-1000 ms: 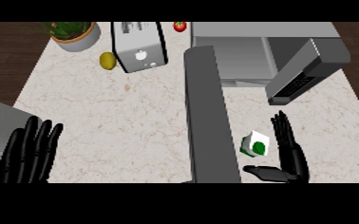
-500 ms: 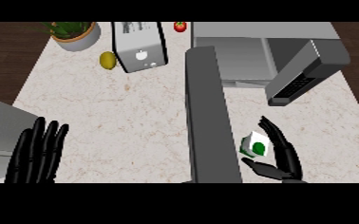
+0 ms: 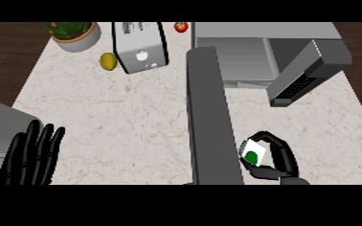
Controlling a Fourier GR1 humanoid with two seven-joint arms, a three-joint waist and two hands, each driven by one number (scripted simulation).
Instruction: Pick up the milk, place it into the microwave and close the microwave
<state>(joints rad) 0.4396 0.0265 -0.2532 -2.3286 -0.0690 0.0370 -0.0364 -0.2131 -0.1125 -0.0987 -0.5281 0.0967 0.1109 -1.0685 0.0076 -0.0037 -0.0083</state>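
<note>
**Right hand closes round the milk**

Since half a second ago, our right hand (image 3: 274, 159) has curled its fingers over the top of the milk (image 3: 254, 152), where before they stood straighter beside it. We now hold the small white carton with its green round mark between thumb and fingers, low at the right of the counter (image 3: 120, 110), just beside the long grey microwave door (image 3: 210, 119), which stands open and runs down the middle of our view. Whether the carton rests on the counter or is lifted we cannot tell.

Our left hand (image 3: 32, 155) shows at the lower left edge, fingers straight and slightly spread, resting and holding nothing; it has shifted little.

Beyond the door, the microwave (image 3: 244, 52) sits at the upper right, its grey inside showing. At the back of the counter stand a toaster (image 3: 140, 52), a potted plant (image 3: 73, 34) at the far left, a yellow-green fruit (image 3: 107, 61) between them, and a tomato (image 3: 181, 27) near the microwave's corner.
</note>
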